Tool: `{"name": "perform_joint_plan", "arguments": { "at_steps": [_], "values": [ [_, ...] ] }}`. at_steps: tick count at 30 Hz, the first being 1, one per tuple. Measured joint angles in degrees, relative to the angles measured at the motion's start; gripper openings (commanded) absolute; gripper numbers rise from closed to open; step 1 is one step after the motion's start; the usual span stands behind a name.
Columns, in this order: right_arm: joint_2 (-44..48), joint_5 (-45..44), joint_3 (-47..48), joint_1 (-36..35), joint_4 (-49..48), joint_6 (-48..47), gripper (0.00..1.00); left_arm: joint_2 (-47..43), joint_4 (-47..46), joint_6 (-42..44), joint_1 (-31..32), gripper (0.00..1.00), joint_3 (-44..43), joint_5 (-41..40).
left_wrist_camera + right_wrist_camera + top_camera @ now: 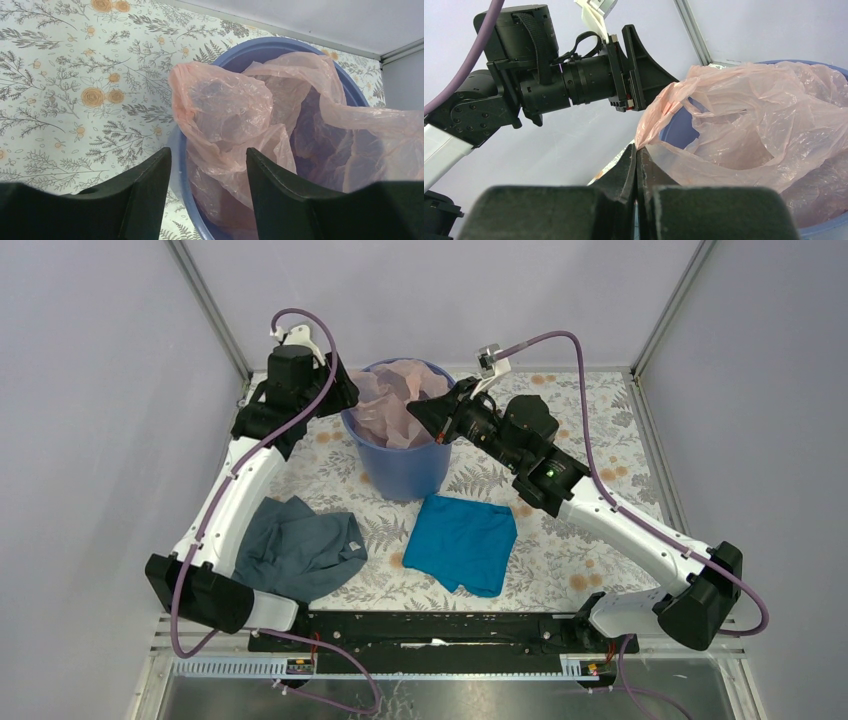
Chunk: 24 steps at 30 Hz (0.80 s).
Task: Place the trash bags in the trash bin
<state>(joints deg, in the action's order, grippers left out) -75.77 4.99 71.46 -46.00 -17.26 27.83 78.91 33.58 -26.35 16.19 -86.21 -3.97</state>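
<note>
The round blue trash bin [405, 468] stands at the back middle of the table. A thin pink trash bag [390, 400] lies crumpled in its mouth and hangs over the rim. My right gripper [416, 411] is at the bin's right rim, shut on an edge of the bag [764, 115]; its fingertips [632, 152] pinch the film. My left gripper [348, 397] is open at the bin's left rim. In the left wrist view it [207, 165] straddles the rim [260, 46], with the bag [225, 105] between its fingers, not gripped.
A teal cloth [462, 542] lies in front of the bin, and a grey cloth [298, 548] lies at the front left beside the left arm. The floral table cover [590, 540] ends at metal frame posts [210, 310] and purple walls.
</note>
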Motion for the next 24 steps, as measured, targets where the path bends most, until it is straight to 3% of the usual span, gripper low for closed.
{"name": "perform_joint_plan", "arguments": {
  "at_steps": [12,19,24],
  "values": [
    [0.1,-0.2,-0.2,0.0,0.0,-0.5,0.00,4.2,-0.9,1.5,0.0,0.42,-1.5,-0.2],
    [0.3,-1.6,-1.5,0.0,0.1,-2.1,0.00,5.1,-1.7,2.6,-0.1,0.01,-3.0,0.0],
    [1.2,-3.4,-2.1,0.0,1.3,-4.8,0.00,5.4,-1.8,3.3,-0.1,0.00,-4.3,-2.2]
  ]
}}
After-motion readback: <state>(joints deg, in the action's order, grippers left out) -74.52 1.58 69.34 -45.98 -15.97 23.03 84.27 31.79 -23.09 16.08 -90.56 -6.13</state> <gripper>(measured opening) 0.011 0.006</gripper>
